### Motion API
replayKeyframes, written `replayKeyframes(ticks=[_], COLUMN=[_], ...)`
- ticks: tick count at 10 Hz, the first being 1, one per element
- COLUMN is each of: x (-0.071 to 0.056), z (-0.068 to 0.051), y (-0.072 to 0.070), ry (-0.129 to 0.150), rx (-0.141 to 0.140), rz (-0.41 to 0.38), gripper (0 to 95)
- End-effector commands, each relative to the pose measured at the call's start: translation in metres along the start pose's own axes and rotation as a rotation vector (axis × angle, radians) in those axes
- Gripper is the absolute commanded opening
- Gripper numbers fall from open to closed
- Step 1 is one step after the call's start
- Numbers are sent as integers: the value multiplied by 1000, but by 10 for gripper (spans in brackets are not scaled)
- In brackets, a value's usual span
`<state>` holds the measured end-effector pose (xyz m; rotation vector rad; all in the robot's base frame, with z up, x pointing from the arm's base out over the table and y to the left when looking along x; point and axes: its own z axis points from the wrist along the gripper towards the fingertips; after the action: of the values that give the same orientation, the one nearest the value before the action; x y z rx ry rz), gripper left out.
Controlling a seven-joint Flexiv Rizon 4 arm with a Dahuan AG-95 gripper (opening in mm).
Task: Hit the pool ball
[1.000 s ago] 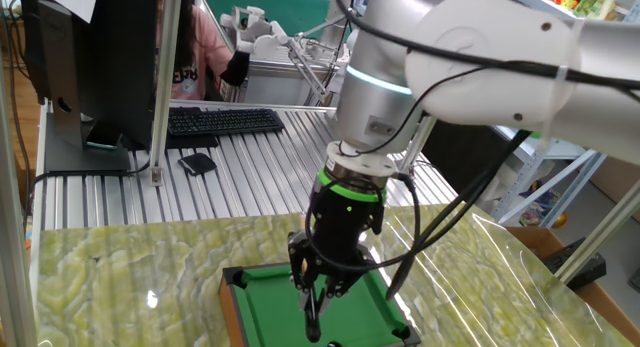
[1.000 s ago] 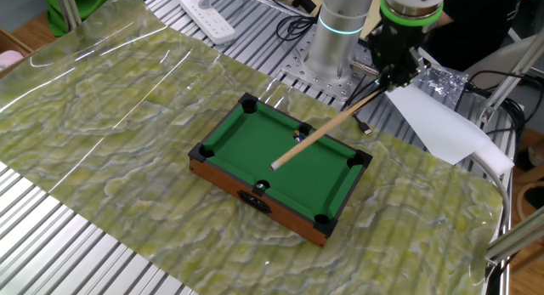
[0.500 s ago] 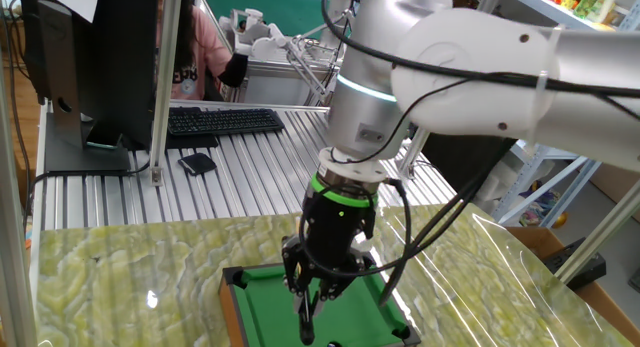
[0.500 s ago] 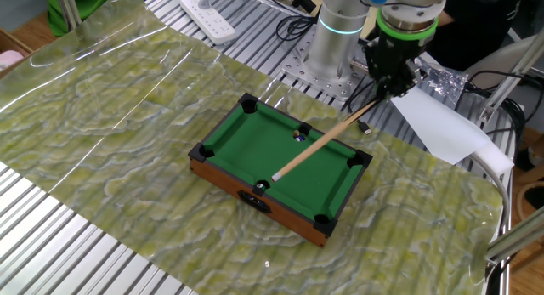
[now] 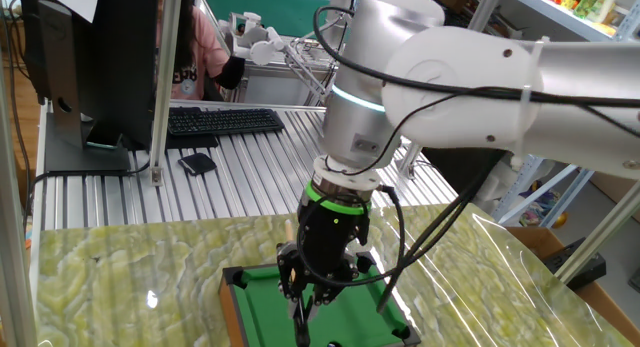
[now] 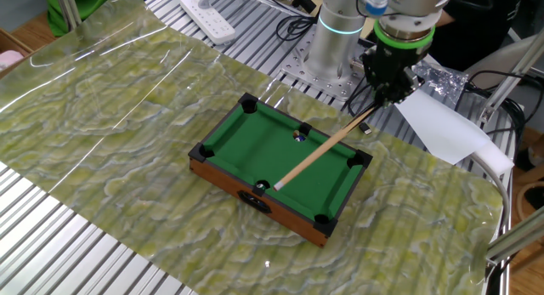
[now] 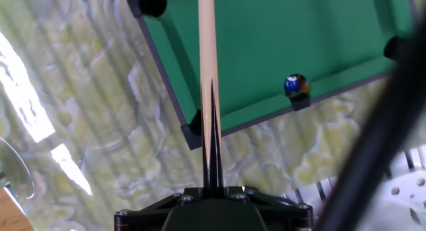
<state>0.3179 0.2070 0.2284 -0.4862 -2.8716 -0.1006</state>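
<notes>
The pool ball (image 7: 296, 86) rests against the rail beside a side pocket, right of centre in the hand view, untouched as far as I can tell. The cue stick (image 6: 316, 154) lies slanted over the mini pool table (image 6: 231, 138), its tip near the lower-left rail, well apart from the ball. My gripper (image 6: 384, 97) is clamped on the cue's butt. I judge the strike not yet made; aiming remains.
</notes>
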Motion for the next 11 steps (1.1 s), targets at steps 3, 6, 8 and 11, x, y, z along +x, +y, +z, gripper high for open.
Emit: replayKeyframes(ticks=[3,6,8,11], x=[-4,-11,-16,-19], z=[12,17,22,30], y=[2,-1,-5,-4], ry=[0,1,2,2], rx=[3,-1,-2,-4], rz=[-5,-21,-36,-44], gripper=[0,0,0,0])
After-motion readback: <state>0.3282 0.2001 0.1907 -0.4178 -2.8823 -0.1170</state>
